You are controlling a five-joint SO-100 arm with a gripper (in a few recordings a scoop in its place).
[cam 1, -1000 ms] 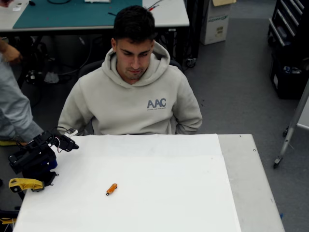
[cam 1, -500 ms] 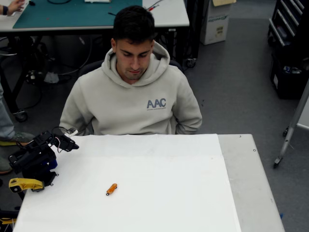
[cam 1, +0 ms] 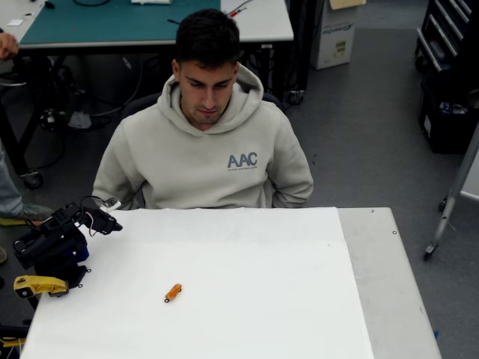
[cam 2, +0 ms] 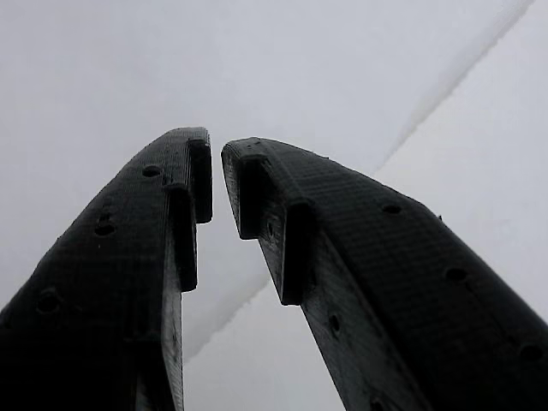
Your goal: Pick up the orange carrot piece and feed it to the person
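Nothing on the table (cam 1: pixel 299 314) has shifted; only a bystander at the left edge has moved. "AAC" reads on the person's hoodie (cam 1: pixel 242 160). The carrot piece (cam 1: pixel 173 292) lies on the white tabletop, well apart from the pincer (cam 1: pixel 105 222), right and below it in the overhead view. Its tips nearly meet, holding nothing (cam 2: pixel 216 171).

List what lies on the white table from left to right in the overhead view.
Yellow clamp → gripper → carrot piece → bare grey table edge.
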